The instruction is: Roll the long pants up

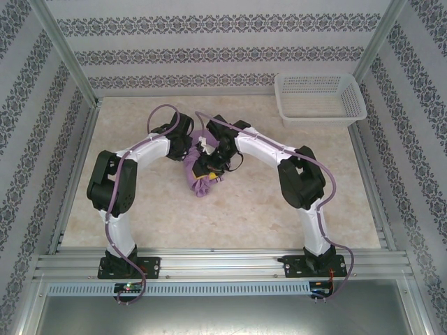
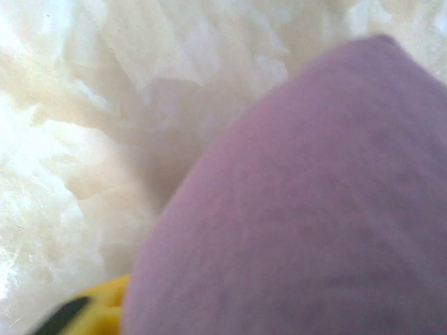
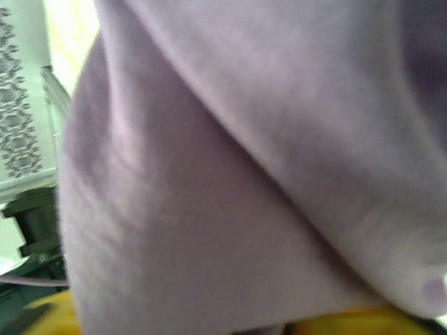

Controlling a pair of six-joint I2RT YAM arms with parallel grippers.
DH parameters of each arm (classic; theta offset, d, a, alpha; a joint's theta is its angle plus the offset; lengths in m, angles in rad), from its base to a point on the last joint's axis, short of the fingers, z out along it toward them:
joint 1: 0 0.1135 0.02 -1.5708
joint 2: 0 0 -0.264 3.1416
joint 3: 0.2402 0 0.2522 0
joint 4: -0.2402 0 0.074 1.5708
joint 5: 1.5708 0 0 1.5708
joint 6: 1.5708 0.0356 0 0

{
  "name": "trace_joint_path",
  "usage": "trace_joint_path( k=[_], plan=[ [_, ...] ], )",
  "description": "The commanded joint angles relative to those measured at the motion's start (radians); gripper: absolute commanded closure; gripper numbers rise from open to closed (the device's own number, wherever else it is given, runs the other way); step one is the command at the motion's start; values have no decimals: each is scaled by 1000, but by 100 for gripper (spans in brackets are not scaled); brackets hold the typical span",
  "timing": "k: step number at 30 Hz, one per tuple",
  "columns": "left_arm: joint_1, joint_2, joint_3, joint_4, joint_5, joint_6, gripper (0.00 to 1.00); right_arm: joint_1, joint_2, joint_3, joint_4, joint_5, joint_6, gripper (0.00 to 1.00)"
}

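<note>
Beige table [image 1: 293,216], centre: long pants [image 1: 202,183] look half-rolled in a lump, left gripper [image 1: 190,150] and right gripper [image 1: 209,164] buried in cloth, jaw state untellable; next likely needs a tighter tuck.

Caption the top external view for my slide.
Left arm and right arm meet at the bunched lilac pants at centre; white mesh basket sits apart, far right.

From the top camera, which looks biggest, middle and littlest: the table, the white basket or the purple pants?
1. Table, biggest by far.
2. Basket.
3. Pants, bunched into a small heap.
</note>
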Motion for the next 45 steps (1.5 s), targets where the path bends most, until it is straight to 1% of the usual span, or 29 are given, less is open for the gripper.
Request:
trace_joint_path(
  k=[1, 4, 5, 8, 12, 14, 17, 19, 21, 23, 27, 28, 29, 31, 34, 36, 38, 42, 45],
  plan=[
    [-1, 17, 26, 2, 23, 10, 100, 13, -23, 64, -158, 298, -67, 14],
    [-1, 19, 33, -12, 17, 7, 100, 74, -77, 113, -244, 602, -72, 11],
    [-1, 24, 37, -16, 16, 4, 100, 107, -92, 138, -274, 705, -64, 9],
    [-1, 35, 50, -32, 21, -3, 100, 217, -108, 221, -326, 955, -35, 5],
    [-1, 49, 55, -41, 31, -16, 100, 356, -52, 327, -361, 1167, 18, 2],
    [-1, 54, 57, -49, 36, -19, 100, 414, 27, 393, -391, 1254, 35, 2],
    [-1, 55, 59, -57, 37, -16, 100, 457, 136, 469, -413, 1336, 47, 2],
    [-1, 54, 55, -56, 39, -20, 100, 463, 188, 475, -392, 1369, 53, 2],
    [-1, 52, 44, -43, 45, -29, 100, 461, 218, 460, -347, 1373, 63, 2],
    [1, 53, 27, -12, 63, -41, 100, 458, 232, 423, -267, 1394, 57, 2],
    [1, 51, 4, 27, 110, -61, 100, 423, 262, 374, -146, 1454, -15, 2],
    [0, 48, -6, 44, 129, -69, 100, 408, 261, 340, -87, 1455, -52, 2],
    [1, 44, -18, 68, 154, -76, 100, 392, 255, 303, -44, 1441, -68, 2],
    [1, 31, -45, 118, 202, -95, 100, 357, 237, 242, 4, 1366, -84, 3],
    [7, 18, -76, 209, 287, -106, 100, 329, 176, 115, 93, 1289, -113, 3],
    [11, 17, -54, 201, 327, -85, 100, 324, 115, 20, 153, 1275, -120, 3],
    [12, 15, -11, 148, 360, -63, 100, 319, 74, -52, 203, 1286, -141, 2],
    [-1, -31, -1, 117, 356, -56, 100, 305, 93, -61, 216, 1380, -197, 2],
    [-6, -83, -11, 93, 353, -52, 100, 278, 129, -34, 231, 1397, -243, 3]
  ],
)
